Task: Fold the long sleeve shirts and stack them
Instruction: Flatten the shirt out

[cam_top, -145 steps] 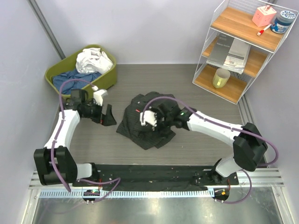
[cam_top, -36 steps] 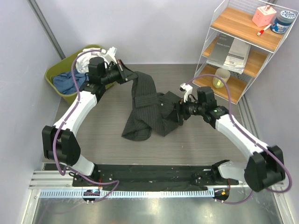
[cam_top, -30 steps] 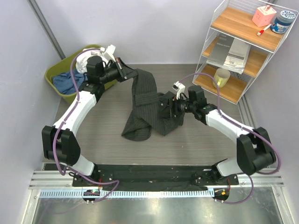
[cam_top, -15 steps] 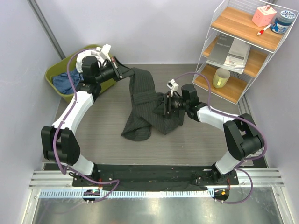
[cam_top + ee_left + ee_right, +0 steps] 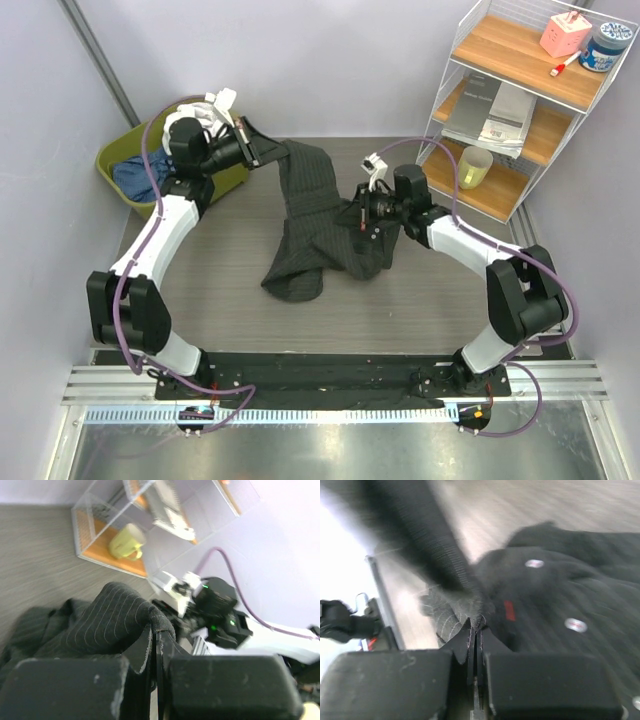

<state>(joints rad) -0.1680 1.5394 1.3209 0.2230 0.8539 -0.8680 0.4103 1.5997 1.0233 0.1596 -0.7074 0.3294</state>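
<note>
**Charcoal pinstripe stretched between two arms**

Charcoal cloth dominated the scene: the pinstriped shirt [image 5: 310, 215] hung in a slack band between both arms, its lower part heaped on the table [image 5: 200, 290] near the middle.

The left gripper [image 5: 262, 155] was clamped on one edge of the fabric, raised at the far left, just beside the green bin [image 5: 115, 158]. Its own wrist camera showed the fingers pressed together with a fold of pinstripe caught between them. The right gripper [image 5: 360, 213] was likewise pinched tight on another edge, lower and nearer the centre, with the snaps [image 5: 534, 563] of the placket lying just past its fingertips.

Holding two separated points was probably meant to pull the crumpled garment open so it could be laid flat for folding. Which parts were gripped was hard to say; the right wrist view was blurred, and it may have been a hem or a collar seam.

A blue garment [image 5: 135, 175] lay in the bin, apparently waiting its turn. No folded stack showed anywhere, so the task looked to be at an early stage. The wire shelf [image 5: 448, 100] with its yellow cup [image 5: 473, 166] stood well apart on the right.
</note>
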